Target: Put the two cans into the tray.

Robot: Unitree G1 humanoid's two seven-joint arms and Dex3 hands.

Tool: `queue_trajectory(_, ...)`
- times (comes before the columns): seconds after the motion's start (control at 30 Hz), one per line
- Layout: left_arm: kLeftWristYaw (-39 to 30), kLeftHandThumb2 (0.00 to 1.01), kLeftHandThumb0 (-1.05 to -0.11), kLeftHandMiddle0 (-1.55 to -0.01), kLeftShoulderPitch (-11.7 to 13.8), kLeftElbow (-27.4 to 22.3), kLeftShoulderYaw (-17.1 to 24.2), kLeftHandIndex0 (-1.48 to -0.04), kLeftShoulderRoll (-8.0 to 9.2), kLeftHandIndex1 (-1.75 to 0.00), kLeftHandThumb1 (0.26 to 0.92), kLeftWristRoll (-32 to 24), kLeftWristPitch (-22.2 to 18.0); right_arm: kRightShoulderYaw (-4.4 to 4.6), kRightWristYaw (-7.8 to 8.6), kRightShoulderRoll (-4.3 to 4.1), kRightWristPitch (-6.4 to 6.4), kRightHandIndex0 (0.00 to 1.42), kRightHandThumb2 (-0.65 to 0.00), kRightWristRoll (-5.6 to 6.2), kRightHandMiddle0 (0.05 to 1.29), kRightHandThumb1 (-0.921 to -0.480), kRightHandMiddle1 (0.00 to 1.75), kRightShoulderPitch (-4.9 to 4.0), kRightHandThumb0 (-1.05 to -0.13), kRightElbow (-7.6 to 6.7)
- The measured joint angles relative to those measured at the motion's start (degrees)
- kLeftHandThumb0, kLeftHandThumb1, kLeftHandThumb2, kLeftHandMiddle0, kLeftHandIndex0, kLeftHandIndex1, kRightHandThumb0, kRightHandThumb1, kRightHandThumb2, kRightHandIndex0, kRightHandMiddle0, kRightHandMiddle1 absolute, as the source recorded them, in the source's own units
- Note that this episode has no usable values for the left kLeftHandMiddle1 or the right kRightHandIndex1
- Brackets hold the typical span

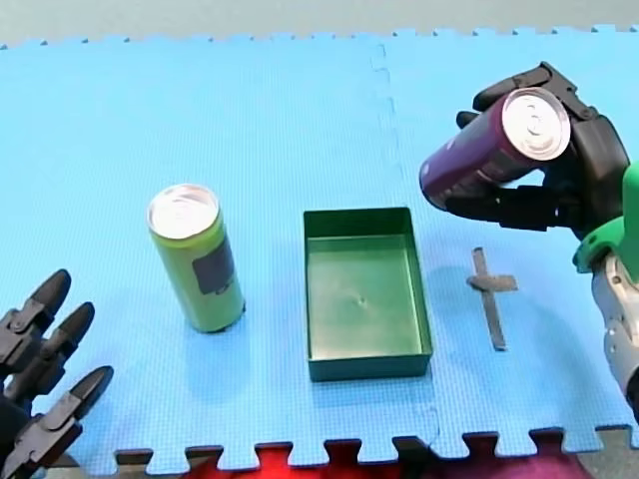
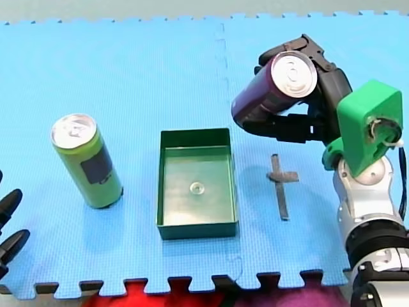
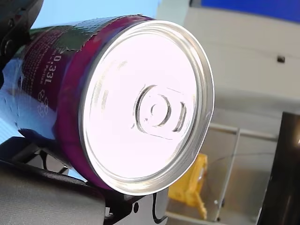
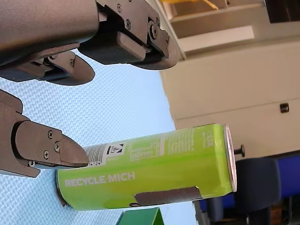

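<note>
My right hand [image 1: 534, 150] is shut on a purple can [image 1: 494, 148], held tilted in the air to the right of the green tray [image 1: 419, 289]; its silver top [image 3: 145, 108] faces the first wrist view. A green can [image 1: 197, 257] stands upright on the blue mat, left of the tray. The tray holds nothing. My left hand [image 1: 45, 384] is at the front left corner, apart from the green can, which also shows beyond the fingers [image 4: 47, 150] in the second wrist view as a green can [image 4: 150, 168].
A grey tape cross [image 1: 491, 291] is stuck on the mat right of the tray, below the held can. The blue foam mat [image 1: 250, 130] has a jigsaw front edge, with red and purple floor beyond it.
</note>
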Motion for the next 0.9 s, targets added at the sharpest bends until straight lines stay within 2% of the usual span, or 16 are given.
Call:
queue_trajectory(0.2, 0.4, 0.12, -1.048, -0.46, 0.0, -0.1, -0.1, -0.45, -0.08, -0.01, 0.921, 0.5, 0.0, 1.09, 0.17, 0.85, 0.57, 0.94, -0.001, -0.36, 0.55, -0.824, 1.75, -0.02, -0.243, -0.48)
queue_trajectory(0.37, 0.4, 0.11, -1.048, -0.46, 0.0, -0.2, -0.2, -0.45, -0.10, -0.01, 0.921, 0.6, 0.0, 1.89, -0.98, 1.92, 0.60, 0.94, 0.000, -0.86, 0.55, -0.823, 1.75, -0.02, -0.243, -0.67)
queue_trajectory(0.7, 0.1, 0.11, -1.048, -0.46, -0.1, -0.3, -0.2, -0.46, -0.11, -0.01, 0.921, 0.4, 0.0, 2.18, -0.70, 2.93, 0.59, 0.95, 0.000, -0.89, 0.55, -0.820, 1.75, -0.02, -0.249, -0.42)
queue_trajectory(0.9, 0.1, 0.10, -1.048, -0.46, 0.0, -0.8, -0.2, -0.46, -0.11, -0.01, 0.921, 0.4, 0.4, 2.80, -1.65, 4.05, 0.96, 0.94, 0.000, -1.20, 0.55, -0.817, 1.75, -0.35, -0.246, -0.41)
